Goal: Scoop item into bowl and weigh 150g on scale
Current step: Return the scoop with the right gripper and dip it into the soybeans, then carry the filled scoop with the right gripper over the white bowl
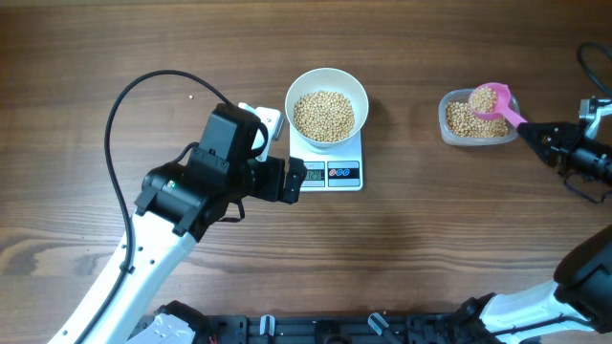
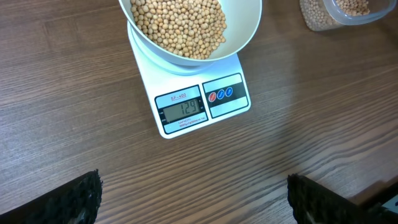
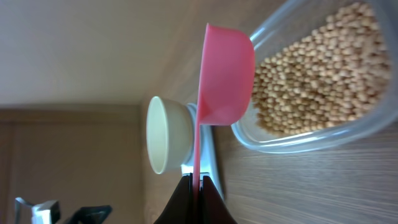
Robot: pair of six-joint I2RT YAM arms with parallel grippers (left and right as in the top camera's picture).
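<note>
**Overhead: bowl well filled, reading short of target, another scoopful loaded**

At the far left of the overhead frame a black cable (image 1: 124, 96) loops over the wooden table (image 1: 430, 248). Just right of it the left pincer (image 1: 295, 182) hangs released, jaws spread wide, close to the left edge of the scale (image 1: 344, 174) and holding nothing.

In the upper middle, the white bowl (image 1: 356, 88) sits on the scale with a good heap of beans (image 1: 323, 115) inside. The left wrist view shows the display (image 2: 181, 110) reading 129, so most of the weighing looks done and roughly one more modest addition is left.

At the upper right, well apart from the scale, a clear tub (image 1: 446, 129) holds the remaining beans. A pink scoop (image 1: 512, 115) sits over the tub, piled with beans. The right pincer (image 1: 528, 132) is clenched on its handle, as the right wrist view confirms.

What remains, by my judgement: carry the scoop across to the bowl and tip in only part of the load, since a full scoop may overshoot. The table between tub and bowl is bare, and the left arm sits on the scale's far side, out of that path
</note>
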